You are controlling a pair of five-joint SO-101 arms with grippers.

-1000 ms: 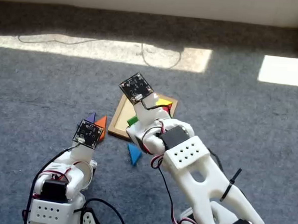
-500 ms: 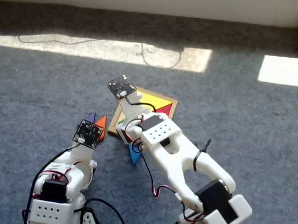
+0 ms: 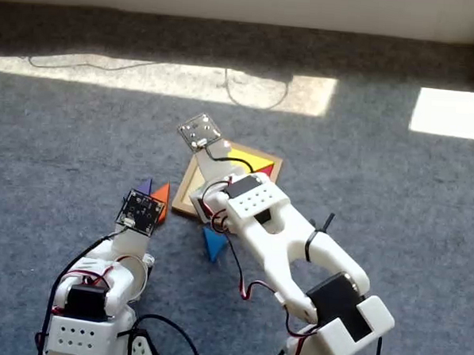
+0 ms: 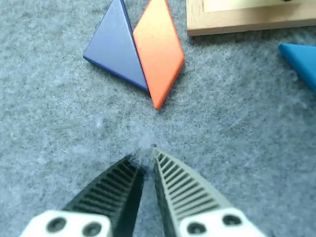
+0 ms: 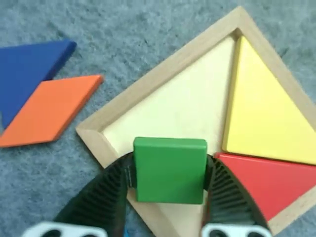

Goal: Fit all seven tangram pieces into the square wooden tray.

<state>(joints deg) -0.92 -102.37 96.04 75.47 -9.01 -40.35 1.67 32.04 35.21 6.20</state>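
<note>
The green square (image 5: pixel 170 170), one of the tangram pieces, is clamped between the two fingers of the right hand (image 5: pixel 169 165), which grip it on opposite sides. It hangs over the square wooden tray (image 5: pixel 163 69), above the bare floor near one corner; whether it touches the tray floor cannot be told. Further into the tray, the yellow triangle (image 5: pixel 266 113) lies flat with its long edge along one of the rim's sides, and the red triangle (image 5: pixel 266 180) lies just beside it, two of their shorter edges meeting. Outside the tray, on the grey carpet (image 5: pixel 148 24), the orange parallelogram (image 5: pixel 52 111) lies touching the dark blue triangle (image 5: pixel 24 74) along one edge.

The left hand (image 4: pixel 144 155) hovers low over the carpet with its fingers drawn nearly together, holding nothing. Just ahead of its tips lie the same orange parallelogram (image 4: pixel 158 49) and dark blue triangle (image 4: pixel 116 47), with the tray's edge (image 4: pixel 237 22) beyond them. A light blue triangle (image 4: pixel 301 61) lies apart from the pair, near the tray.
</note>
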